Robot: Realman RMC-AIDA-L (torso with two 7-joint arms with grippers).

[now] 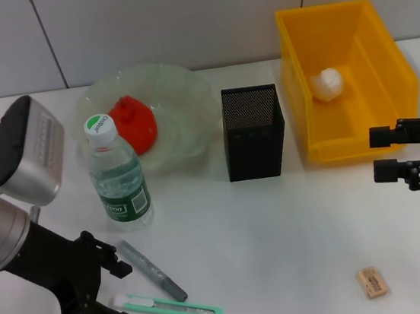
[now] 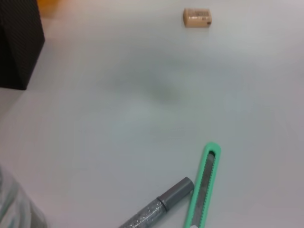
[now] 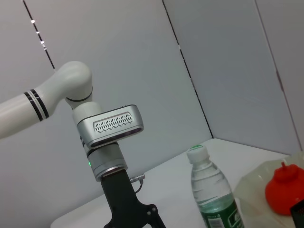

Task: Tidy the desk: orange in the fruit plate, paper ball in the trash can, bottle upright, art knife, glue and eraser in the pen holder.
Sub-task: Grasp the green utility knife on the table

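The white desk [image 1: 281, 232] carries everything. At its back right stands the yellow trash can [image 1: 387, 66], the white paper ball [image 1: 329, 84] already lying inside. At back left, the clear fruit plate [image 1: 181, 107] holds the orange [image 1: 135, 123]; the right wrist view catches most of the orange and part of the plate. The black mesh pen holder [image 1: 254, 132] stands between plate and can. The bottle [image 1: 117, 172] stands upright in front of the plate.

The left gripper [image 1: 119, 294] hovers low at front left, fingers apart, just beside the grey glue pen [image 1: 153, 269] and the green art knife [image 1: 175, 309]; the left wrist view shows these two lying side by side, untouched. The right gripper [image 1: 382, 155] hangs at the right, fingers spread, holding nothing. The eraser [image 1: 372, 282] lies alone at front right.
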